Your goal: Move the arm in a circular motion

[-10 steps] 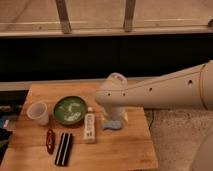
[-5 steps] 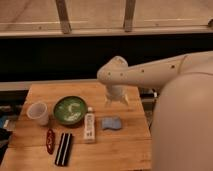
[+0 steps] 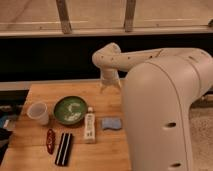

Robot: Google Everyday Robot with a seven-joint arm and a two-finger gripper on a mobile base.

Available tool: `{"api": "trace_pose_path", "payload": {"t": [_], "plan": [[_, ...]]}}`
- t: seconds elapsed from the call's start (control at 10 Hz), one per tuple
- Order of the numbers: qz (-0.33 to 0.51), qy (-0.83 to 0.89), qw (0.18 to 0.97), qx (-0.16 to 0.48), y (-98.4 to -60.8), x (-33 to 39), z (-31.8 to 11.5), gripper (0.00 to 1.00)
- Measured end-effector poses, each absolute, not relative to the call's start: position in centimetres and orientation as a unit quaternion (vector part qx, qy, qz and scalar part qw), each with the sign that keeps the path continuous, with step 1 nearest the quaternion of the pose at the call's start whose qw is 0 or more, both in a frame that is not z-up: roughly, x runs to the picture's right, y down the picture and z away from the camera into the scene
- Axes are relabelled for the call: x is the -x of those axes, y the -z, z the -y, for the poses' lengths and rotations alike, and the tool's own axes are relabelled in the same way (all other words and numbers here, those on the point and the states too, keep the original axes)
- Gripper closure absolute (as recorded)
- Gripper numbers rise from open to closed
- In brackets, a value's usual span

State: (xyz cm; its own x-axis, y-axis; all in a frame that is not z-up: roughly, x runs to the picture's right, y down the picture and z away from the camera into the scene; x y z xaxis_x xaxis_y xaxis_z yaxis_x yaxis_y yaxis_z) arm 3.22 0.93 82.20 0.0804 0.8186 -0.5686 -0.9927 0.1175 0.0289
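Above far edge of light wooden table (image 3: 107, 150), cream-white tube-segment arm (image 3: 150, 57) points gripper (image 3: 110, 84) down, grip state can't tell. Risk: circle swung too low/wide clips green round bowl (image 3: 70, 110) or white flat-lying bottle (image 3: 89, 127).

I count one arm (image 3: 160, 115) in the room, ending in one claw (image 3: 110, 84) that hangs over the far edge of the one wooden desk (image 3: 102, 156). Six things lie on it: one green bowl (image 3: 70, 110), one pale cup (image 3: 39, 112), one white tube (image 3: 90, 128), one blue sponge (image 3: 111, 123), one small red object (image 3: 50, 141) and one long black piece (image 3: 63, 148).
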Motion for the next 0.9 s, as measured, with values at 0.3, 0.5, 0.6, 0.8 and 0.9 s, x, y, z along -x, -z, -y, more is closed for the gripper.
{"api": "trace_pose_path", "payload": {"t": [0.3, 0.5, 0.6, 0.8, 0.9], "plan": [[-0.231, -0.627, 0.724, 0.172, -81.1, -2.3, -2.4, 0.34], [-0.233, -0.646, 0.711, 0.154, -80.2, -2.6, -3.1, 0.34], [-0.236, -0.659, 0.699, 0.145, -80.0, -3.4, -3.0, 0.34], [-0.242, -0.697, 0.664, 0.124, -80.0, -7.1, -1.9, 0.34], [-0.245, -0.715, 0.645, 0.113, -80.2, -9.7, -1.2, 0.34]]}}
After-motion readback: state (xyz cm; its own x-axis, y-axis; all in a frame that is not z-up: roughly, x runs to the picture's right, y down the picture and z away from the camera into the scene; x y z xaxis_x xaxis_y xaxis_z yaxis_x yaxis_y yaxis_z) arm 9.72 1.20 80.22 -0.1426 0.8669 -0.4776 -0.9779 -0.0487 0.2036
